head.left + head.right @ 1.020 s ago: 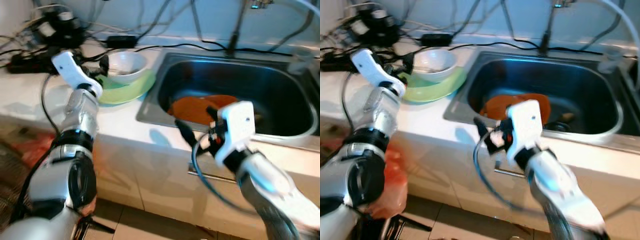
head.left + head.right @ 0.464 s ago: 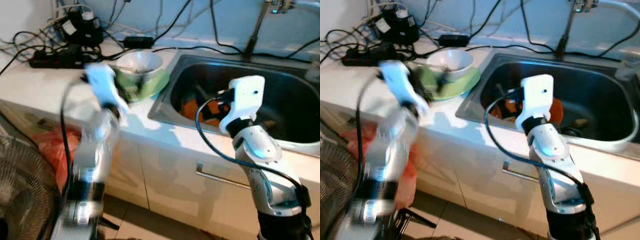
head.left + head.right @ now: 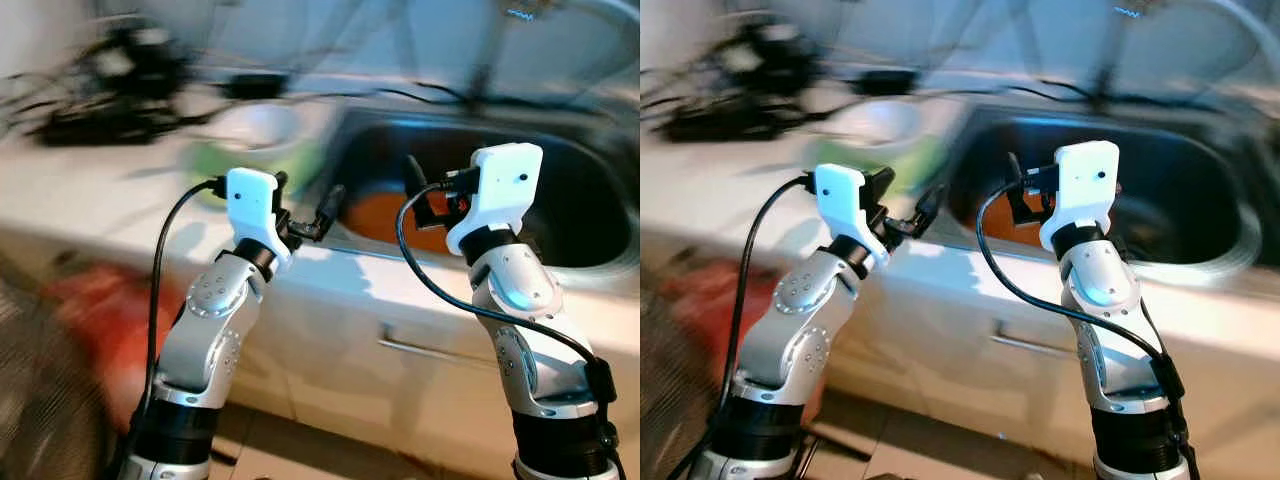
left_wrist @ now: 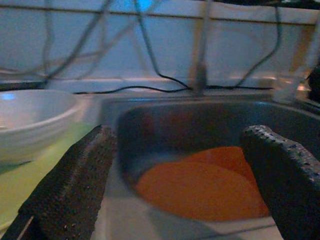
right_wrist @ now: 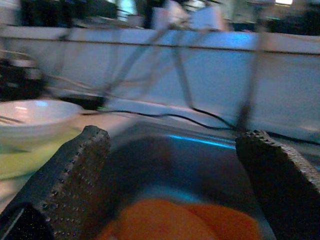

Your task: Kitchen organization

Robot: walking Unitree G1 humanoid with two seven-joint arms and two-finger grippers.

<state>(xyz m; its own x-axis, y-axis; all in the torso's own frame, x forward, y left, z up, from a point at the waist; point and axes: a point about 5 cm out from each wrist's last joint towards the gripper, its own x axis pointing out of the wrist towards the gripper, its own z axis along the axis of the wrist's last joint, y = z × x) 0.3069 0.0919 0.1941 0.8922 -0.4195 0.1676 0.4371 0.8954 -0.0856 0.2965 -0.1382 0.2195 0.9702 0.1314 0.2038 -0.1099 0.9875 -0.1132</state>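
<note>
Two orange plates (image 3: 385,215) lie overlapped in the steel sink (image 3: 560,215). Left of the sink a white bowl (image 4: 30,120) sits on a light green plate (image 4: 35,180) on the counter. My left gripper (image 3: 305,205) is held up at the sink's left rim, open and empty, pointing across the basin. My right gripper (image 3: 420,195) hovers over the sink's front part, also open and empty, above the orange plates (image 5: 175,222). The eye views are blurred by motion.
A power strip and a tangle of black cables (image 3: 130,90) lie at the back left of the counter. A faucet pipe (image 4: 200,65) rises behind the sink. A cabinet handle (image 3: 430,350) runs below the counter edge. Something red (image 3: 100,300) sits low on the left.
The camera has swung, so the whole scene has shifted and blurred. My left arm has come off the bowl side towards the sink's left rim. My right arm has moved from the sink's front edge to over the sink.
</note>
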